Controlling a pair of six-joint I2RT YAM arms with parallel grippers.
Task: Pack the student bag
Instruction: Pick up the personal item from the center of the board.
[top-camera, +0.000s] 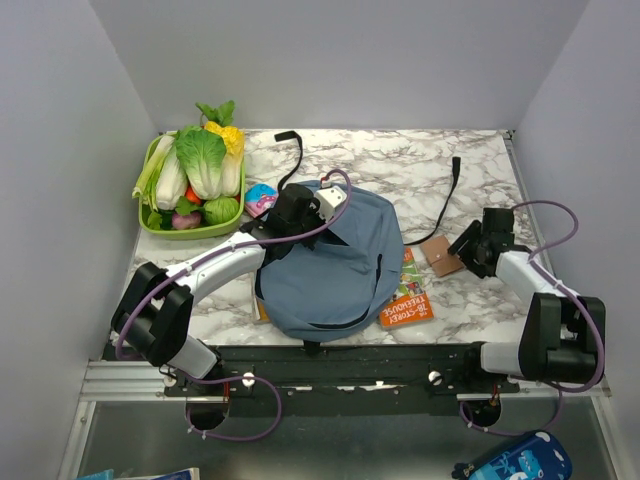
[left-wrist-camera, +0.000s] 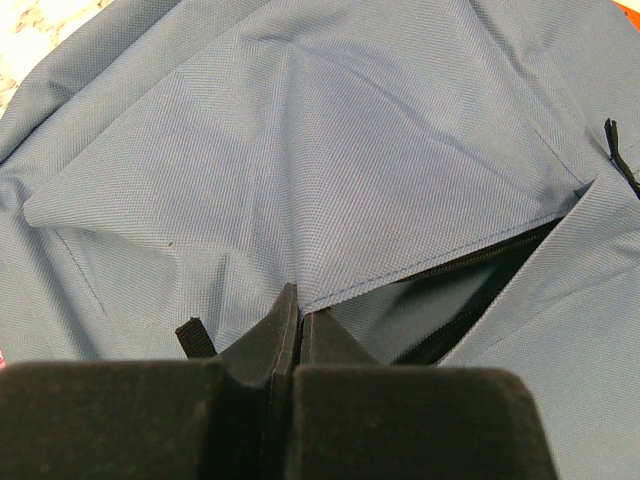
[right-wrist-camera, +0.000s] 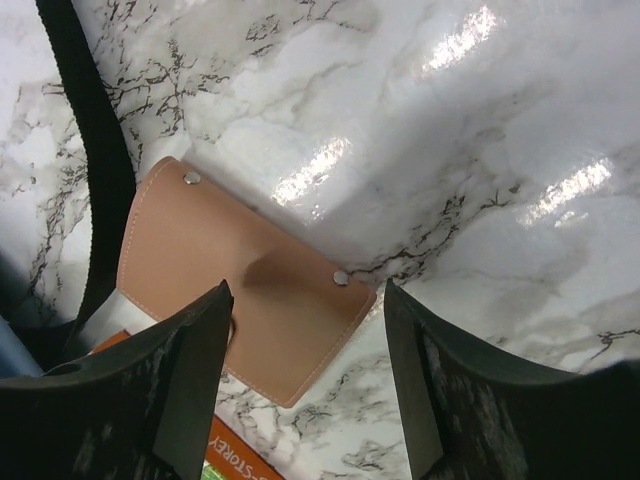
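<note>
- Far left: green basket (top-camera: 200, 232) piled with toy vegetables (top-camera: 205, 165); small blue printed pouch (top-camera: 262, 198) just beside it.
- Left end effector (left-wrist-camera: 297, 315) pinched tight on a fold of the student bag (top-camera: 335, 270), right at the flap edge beside the zip opening (left-wrist-camera: 450, 300). Looks like it is holding the mouth up.
- Bag lies mid-bench, near edge. Interior dark; contents cannot be made out.
- Orange book (top-camera: 410, 300) partly under the bag's right side, on the marble bench (top-camera: 400, 175).
- Right end effector (right-wrist-camera: 306, 290) wide, its jaws either side of the brown case (right-wrist-camera: 240, 280); contact cannot be told. Black strap (right-wrist-camera: 90, 150) alongside.
- Step in hand, as judged: picking up the case. Next calls for a firm grip, a lift clear of the strap, then a carry to the held-open zip.
</note>
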